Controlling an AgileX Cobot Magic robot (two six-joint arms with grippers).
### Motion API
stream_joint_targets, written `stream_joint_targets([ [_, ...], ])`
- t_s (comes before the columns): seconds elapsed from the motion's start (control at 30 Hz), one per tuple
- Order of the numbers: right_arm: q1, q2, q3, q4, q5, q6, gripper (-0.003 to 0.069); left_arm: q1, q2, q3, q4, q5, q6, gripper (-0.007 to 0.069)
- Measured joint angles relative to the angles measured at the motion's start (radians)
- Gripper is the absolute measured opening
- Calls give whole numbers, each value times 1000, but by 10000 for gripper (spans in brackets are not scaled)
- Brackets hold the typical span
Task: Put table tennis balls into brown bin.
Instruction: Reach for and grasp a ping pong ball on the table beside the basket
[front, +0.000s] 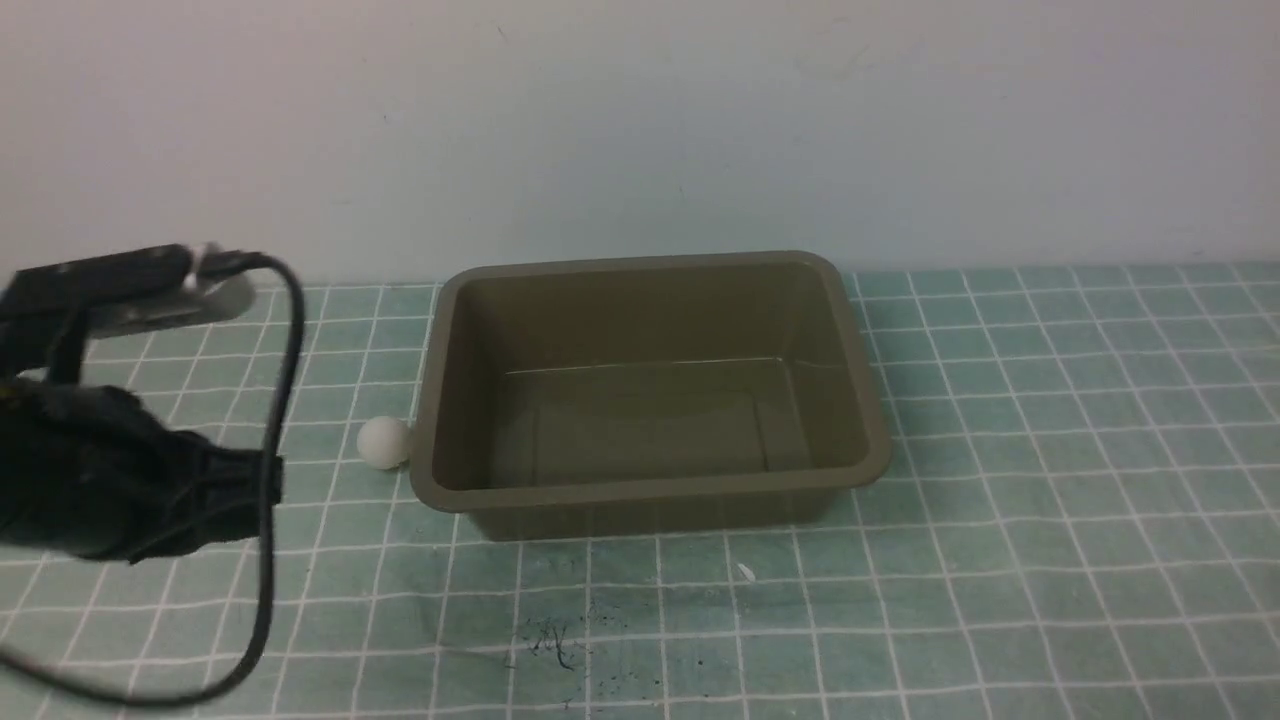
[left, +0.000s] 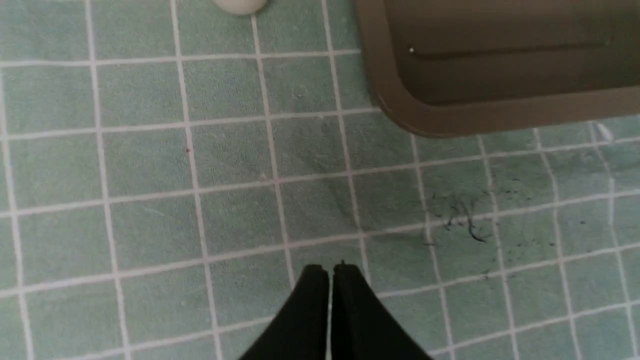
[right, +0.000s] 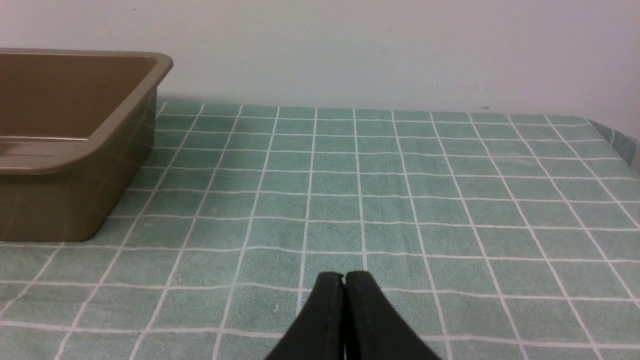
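Ball (front: 384, 442) is sitting on the green checked cloth (front: 1000, 450) covering the table, at the left side of the bin (front: 640, 493), toward its near-left corner. It is lying just beside the flared rim; whether it is touching the wall I cannot tell. No ball is showing inside the bin, so the task looks not yet begun.

Left hand (left: 330, 272) is hovering over the cloth near and left of the bin, fingers pressed together with only a hairline between them, holding nothing. Its wrist view is catching the bin's near-left corner and only a sliver of the ball at the frame edge. I judge the left hand is the one being lined up, since the ball is lying on its side. A black cable (front: 285, 400) is looping down from the left arm.

Right hand (right: 344, 280) is hanging low over bare cloth, well to the right of the bin, tips closed and carrying nothing. It is not showing in the front view.

Judgement: the fingers will be needing to spread before reaching. The ball so close under the rim is leaving little room on that side, and a nudge could be sending it rolling.
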Motion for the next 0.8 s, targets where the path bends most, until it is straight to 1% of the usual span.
stream_joint_targets([
  [0.13, 0, 0, 0, 0, 0, 0, -15, 0, 199, -122, 16, 7, 23, -4],
  [0.23, 0, 0, 0, 0, 0, 0, -15, 0, 294, -188, 32, -2, 23, -4],
  [0.43, 0, 0, 0, 0, 0, 0, -15, 0, 439, -305, 48, -70, 26, -3],
  [0.53, 0, 0, 0, 0, 0, 0, -15, 0, 490, -345, 48, -106, 52, 14],
  [0.57, 0, 0, 0, 0, 0, 0, -15, 0, 505, -355, 46, -118, 65, 28],
  [0.63, 0, 0, 0, 0, 0, 0, -15, 0, 547, -380, 38, -143, 94, 89],
  [0.67, 0, 0, 0, 0, 0, 0, -15, 0, 551, -381, 37, -144, 98, 104],
  [0.7, 0, 0, 0, 0, 0, 0, -15, 0, 577, -392, 28, -154, 108, 175],
  [0.77, 0, 0, 0, 0, 0, 0, -15, 0, 594, -397, 20, -162, 112, 227],
  [0.8, 0, 0, 0, 0, 0, 0, -15, 0, 617, -403, 6, -175, 115, 314],
])
